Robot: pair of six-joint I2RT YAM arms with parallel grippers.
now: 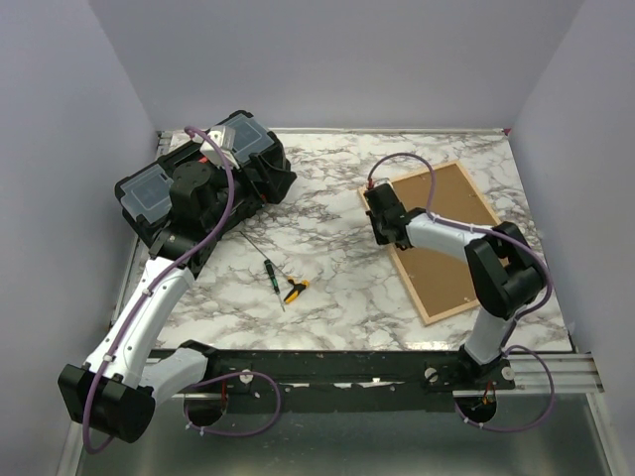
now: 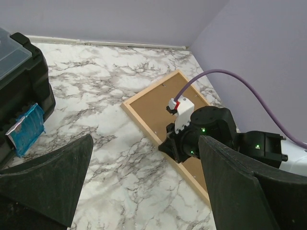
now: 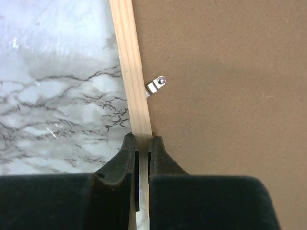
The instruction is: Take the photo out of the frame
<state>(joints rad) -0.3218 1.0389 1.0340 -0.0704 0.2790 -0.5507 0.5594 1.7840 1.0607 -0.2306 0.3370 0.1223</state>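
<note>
Frame (image 3: 128,52): face down, so I can reach the clip (image 3: 156,85).
Right pincer (image 3: 143,143): nearly closed, poised over its edge.
Left pincer (image 2: 146,143): wide, idle.

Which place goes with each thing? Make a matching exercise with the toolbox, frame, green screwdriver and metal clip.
Things:
1 toolbox
2 frame
3 green screwdriver
4 clip

Places:
A in the middle
B on the frame's back, at its rail
C far left
D on the right

Pairs: 1-C, 2-D, 3-A, 4-B
</note>
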